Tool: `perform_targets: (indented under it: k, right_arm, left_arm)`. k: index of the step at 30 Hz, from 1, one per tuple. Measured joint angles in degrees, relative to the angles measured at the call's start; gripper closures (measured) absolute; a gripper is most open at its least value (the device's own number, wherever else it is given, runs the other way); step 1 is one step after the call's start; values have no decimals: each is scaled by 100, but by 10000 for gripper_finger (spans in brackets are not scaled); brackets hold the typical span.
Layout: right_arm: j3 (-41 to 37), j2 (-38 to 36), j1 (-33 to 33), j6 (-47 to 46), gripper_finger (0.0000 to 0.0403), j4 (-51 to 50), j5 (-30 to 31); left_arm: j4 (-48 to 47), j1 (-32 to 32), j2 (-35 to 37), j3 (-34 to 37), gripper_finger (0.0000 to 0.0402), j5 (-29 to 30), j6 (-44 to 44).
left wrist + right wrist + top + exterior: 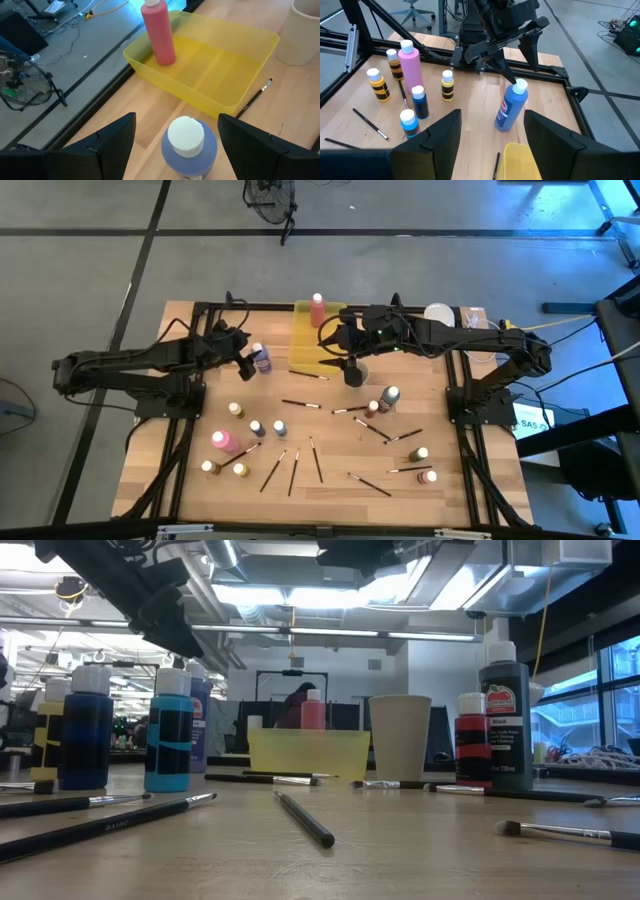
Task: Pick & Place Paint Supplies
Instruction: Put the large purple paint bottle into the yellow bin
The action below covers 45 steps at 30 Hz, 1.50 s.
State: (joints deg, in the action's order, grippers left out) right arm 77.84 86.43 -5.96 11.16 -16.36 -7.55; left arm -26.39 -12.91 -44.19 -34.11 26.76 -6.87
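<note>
A blue-purple paint bottle (pixel 189 150) with a white cap (pixel 521 85) stands upright on the table, left of the yellow tray (pixel 210 75). My left gripper (pixel 176 120) is open, with one finger on each side of the bottle's top and a gap showing on both sides. A pink bottle (pixel 159 32) stands upright in the tray's far end. My right gripper (pixel 490 145) hangs open above the tray's near end (pixel 318 358), pointing toward the table's left, with nothing between its fingers. Other bottles (pixel 225 442) and brushes (pixel 300 404) lie spread over the table's near half.
A pale cup (pixel 400 736) stands right of the tray at the back. A black-labelled bottle (pixel 389 396) and a red one (pixel 372 408) stand mid-right. Several small bottles (pixel 447 85) cluster at the near left. Brushes (pixel 292 470) lie scattered across the middle of the table.
</note>
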Motion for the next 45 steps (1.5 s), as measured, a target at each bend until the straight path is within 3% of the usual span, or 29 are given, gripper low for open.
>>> perform_targets:
  k: [26, 39, 45]
  right_arm:
    - [0, 2, 0, -32, 183, -124, -2]
    - [0, 2, 0, -39, 183, -146, -2]
    - [0, 2, 0, -39, 183, -146, -2]
  left_arm:
    - [140, 0, -889, 0, 123, 90, 13]
    - [135, 0, -720, 0, 124, 109, 13]
    - [131, -2, -707, 0, 155, 3, 12]
